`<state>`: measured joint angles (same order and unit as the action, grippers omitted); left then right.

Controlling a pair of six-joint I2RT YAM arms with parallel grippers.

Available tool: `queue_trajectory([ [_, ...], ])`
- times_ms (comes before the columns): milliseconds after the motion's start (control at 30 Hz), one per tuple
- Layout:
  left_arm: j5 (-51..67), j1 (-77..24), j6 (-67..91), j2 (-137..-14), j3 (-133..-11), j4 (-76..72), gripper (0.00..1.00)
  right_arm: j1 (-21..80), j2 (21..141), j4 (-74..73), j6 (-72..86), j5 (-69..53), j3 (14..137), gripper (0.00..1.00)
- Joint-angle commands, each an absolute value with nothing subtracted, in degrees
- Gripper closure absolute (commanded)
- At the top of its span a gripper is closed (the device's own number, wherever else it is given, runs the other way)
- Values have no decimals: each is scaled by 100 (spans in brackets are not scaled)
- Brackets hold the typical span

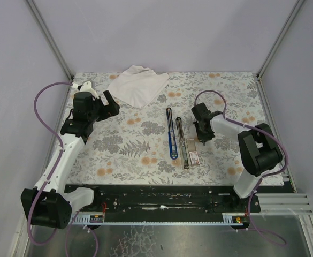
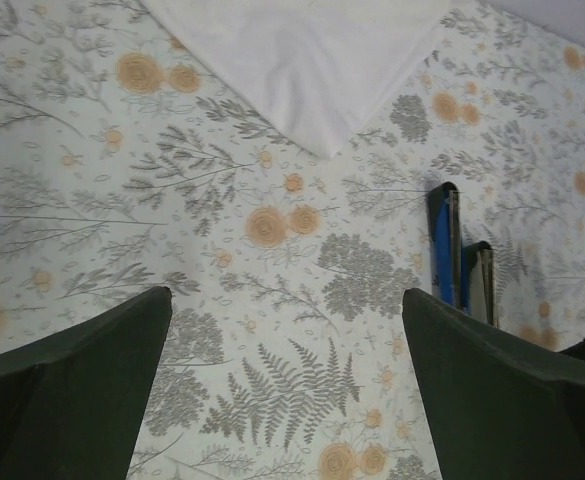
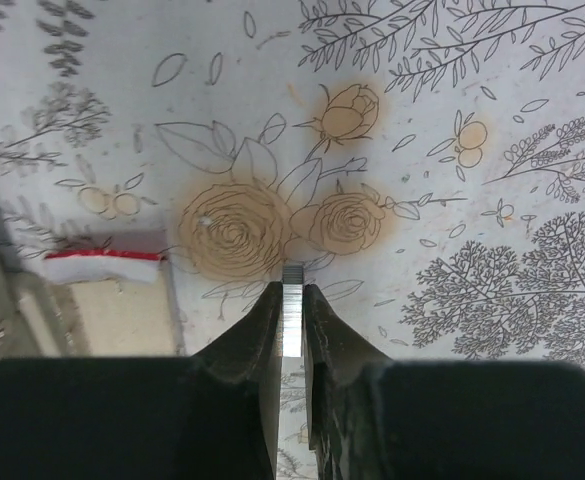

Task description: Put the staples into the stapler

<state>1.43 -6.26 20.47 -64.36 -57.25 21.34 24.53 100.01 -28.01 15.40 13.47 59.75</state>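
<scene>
My right gripper (image 3: 292, 290) is shut on a short silvery strip of staples (image 3: 292, 300), held just above the flowered mat. The staples box (image 3: 102, 268), with a red and white label, lies open to its left; from above the box (image 1: 195, 157) sits by the right gripper (image 1: 204, 137). The stapler (image 1: 171, 134) is a long blue and black bar with a grey metal bar (image 1: 183, 143) along its right side; whether the two are joined I cannot tell. My left gripper (image 1: 112, 105) hovers open far to the left. In the left wrist view the left gripper (image 2: 287, 300) holds nothing, and the stapler (image 2: 444, 245) is at the right.
A crumpled white cloth (image 1: 140, 83) lies at the back of the mat, and the same cloth (image 2: 302, 50) fills the top of the left wrist view. Grey walls close in the left, right and back sides. A black rail (image 1: 172, 201) runs along the near edge.
</scene>
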Motion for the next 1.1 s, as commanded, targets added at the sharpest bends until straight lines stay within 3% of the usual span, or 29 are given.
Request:
queue_trajectory([
  [0,950,-676,2545,-6410,-5430,1528,4,2430,9354,-2599,1891,751,5949,83],
  [300,938,-848,2793,-6209,-4992,1538,3,3538,8873,-2612,2674,275,6269,83],
  [500,890,-841,2849,-6192,-4801,1646,3,4695,9442,-2470,3210,381,6765,82],
  [867,1046,-845,3149,-6076,-4303,1564,3,5488,10610,-2522,3580,727,7298,81],
  [933,1052,-844,3184,-6061,-4255,1564,3,5546,10686,-2534,3624,761,7337,79],
  [1067,1082,-871,3274,-6068,-4168,1543,3,5599,10734,-2609,3632,836,7392,64],
])
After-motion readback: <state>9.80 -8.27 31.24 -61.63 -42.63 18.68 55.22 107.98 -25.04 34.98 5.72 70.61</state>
